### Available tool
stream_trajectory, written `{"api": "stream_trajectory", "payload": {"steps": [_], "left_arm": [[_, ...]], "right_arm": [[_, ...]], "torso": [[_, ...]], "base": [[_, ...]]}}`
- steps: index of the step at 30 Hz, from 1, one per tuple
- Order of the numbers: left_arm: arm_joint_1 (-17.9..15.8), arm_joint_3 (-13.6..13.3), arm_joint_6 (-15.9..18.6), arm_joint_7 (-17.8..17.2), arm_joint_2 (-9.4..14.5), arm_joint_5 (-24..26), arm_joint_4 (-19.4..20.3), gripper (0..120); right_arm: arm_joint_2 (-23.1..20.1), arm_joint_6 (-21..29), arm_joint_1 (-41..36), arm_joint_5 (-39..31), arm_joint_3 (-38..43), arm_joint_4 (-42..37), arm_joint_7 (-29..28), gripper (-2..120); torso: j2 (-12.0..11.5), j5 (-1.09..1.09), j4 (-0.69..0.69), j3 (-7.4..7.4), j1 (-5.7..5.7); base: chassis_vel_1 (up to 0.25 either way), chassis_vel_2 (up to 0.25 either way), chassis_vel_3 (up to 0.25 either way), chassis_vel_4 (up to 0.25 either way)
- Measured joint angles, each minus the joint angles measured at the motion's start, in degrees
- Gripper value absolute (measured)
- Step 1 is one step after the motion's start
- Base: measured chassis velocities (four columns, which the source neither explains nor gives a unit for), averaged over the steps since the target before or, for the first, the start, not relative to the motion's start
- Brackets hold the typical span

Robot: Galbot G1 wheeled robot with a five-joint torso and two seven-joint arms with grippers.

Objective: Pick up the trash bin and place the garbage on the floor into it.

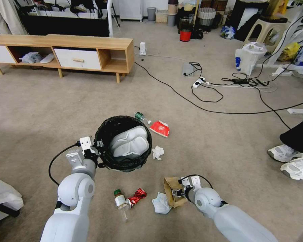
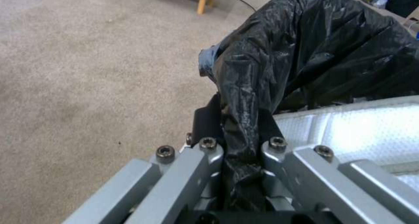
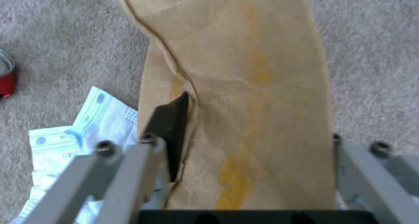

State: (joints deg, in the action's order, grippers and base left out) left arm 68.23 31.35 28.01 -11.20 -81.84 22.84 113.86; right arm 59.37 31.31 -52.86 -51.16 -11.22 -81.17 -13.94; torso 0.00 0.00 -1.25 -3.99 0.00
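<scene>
The left gripper (image 1: 97, 147) is clamped on the near-left rim of the trash bin (image 1: 123, 143), its fingers (image 2: 209, 125) pinched tight over the black bag folded there. The bin hangs tilted toward the robot, mouth showing, with white moulded packing (image 1: 129, 143) lying inside.

Lower right, the right gripper (image 1: 176, 194) straddles the brown paper bag (image 1: 171, 191) on the carpet; its jaws stand apart on either side of the bag, one dark pad (image 3: 168, 125) pressed against the bag's creased edge (yellowish stains run down the paper). Whether it truly grips the bag yet is hard to say.

Just left of the bag lies a light-blue face mask with blue print (image 1: 161, 203), the writing too small to read. Further left sit a green-capped bottle (image 1: 120, 202) and a crushed red drink can. Beyond the bin are a crumpled tissue (image 1: 157, 152), a flat red packet with a round white mark (image 1: 160, 128), and a second bottle (image 1: 142, 118).
</scene>
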Motion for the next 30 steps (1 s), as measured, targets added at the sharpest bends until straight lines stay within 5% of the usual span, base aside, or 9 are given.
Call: {"api": "stream_trajectory", "payload": {"steps": [10, 30], "left_arm": [[0.4, 0.1, -0.3, 0.3, 0.2, -0.5, 0.1, 4], [1.0, 0.1, -0.3, 0.1, 0.3, -1.0, 1.2, 4]], "right_arm": [[-0.2, -1.1, -0.7, 1.4, 0.8, -0.6, 0.0, 0], [-4.9, -0.5, -2.2, 6.2, 5.0, -5.0, -2.8, 0]], "torso": [[0.0, 0.00, 0.00, 0.00, 0.00], [0.0, 0.01, 0.00, 0.00, 0.00]], "base": [[0.000, 0.000, 0.000, 0.000], [0.000, 0.000, 0.000, 0.000]]}}
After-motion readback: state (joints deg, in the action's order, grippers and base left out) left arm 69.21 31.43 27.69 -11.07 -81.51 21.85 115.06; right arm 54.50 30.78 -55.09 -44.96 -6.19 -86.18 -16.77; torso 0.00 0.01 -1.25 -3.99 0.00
